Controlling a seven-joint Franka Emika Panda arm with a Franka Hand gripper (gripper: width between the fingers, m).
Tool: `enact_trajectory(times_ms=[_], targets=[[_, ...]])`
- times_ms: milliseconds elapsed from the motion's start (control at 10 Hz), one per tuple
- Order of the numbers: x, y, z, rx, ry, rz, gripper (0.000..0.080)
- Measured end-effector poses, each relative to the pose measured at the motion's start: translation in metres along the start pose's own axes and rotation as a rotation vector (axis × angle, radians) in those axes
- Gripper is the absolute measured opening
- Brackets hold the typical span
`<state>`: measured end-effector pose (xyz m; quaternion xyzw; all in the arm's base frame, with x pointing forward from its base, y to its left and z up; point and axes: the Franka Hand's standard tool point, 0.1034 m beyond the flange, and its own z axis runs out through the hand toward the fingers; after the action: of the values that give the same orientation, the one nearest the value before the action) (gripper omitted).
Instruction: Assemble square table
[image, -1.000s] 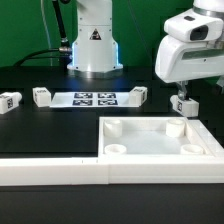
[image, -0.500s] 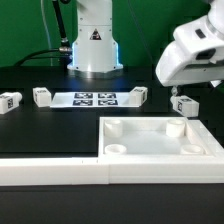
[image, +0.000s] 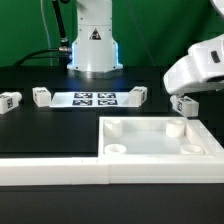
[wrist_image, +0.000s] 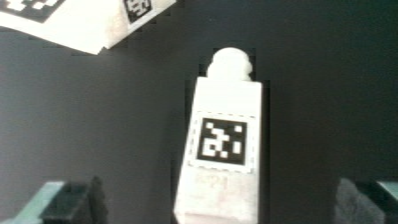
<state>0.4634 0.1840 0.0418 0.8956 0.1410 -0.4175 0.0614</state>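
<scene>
The square tabletop (image: 150, 133) lies upside down at the exterior view's right, a white slab with a raised rim and round sockets in its corners. A white tagged leg (image: 183, 106) lies on the black table just behind its far right corner. My gripper (image: 188, 98) hangs over this leg, its white body tilted to the right. In the wrist view the leg (wrist_image: 224, 140) lies lengthwise between my fingers (wrist_image: 71, 200), which stand well apart from its sides. The gripper (wrist_image: 222, 203) is open. Three more legs lie at the back: two at the left (image: 10, 100) (image: 41, 96) and one right of centre (image: 140, 96).
The marker board (image: 95, 99) lies flat in front of the robot base (image: 95, 45). The long white L-shaped barrier wall (image: 50, 170) runs along the front and against the tabletop's right side. A white tagged corner (wrist_image: 80, 20) shows at the wrist view's edge.
The gripper body has swung to the exterior view's right and lower, tilting over. The leg beneath it has stayed in place.
</scene>
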Motion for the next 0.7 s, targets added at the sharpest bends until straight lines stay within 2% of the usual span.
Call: enact_trajectory(times_ms=[300,700], targets=[[0.000,-0.001,0.001,-0.001,0.001,0.001,0.0649],[0.010,-0.015,0.025,-0.004,-0.022,-0.011,0.0649]])
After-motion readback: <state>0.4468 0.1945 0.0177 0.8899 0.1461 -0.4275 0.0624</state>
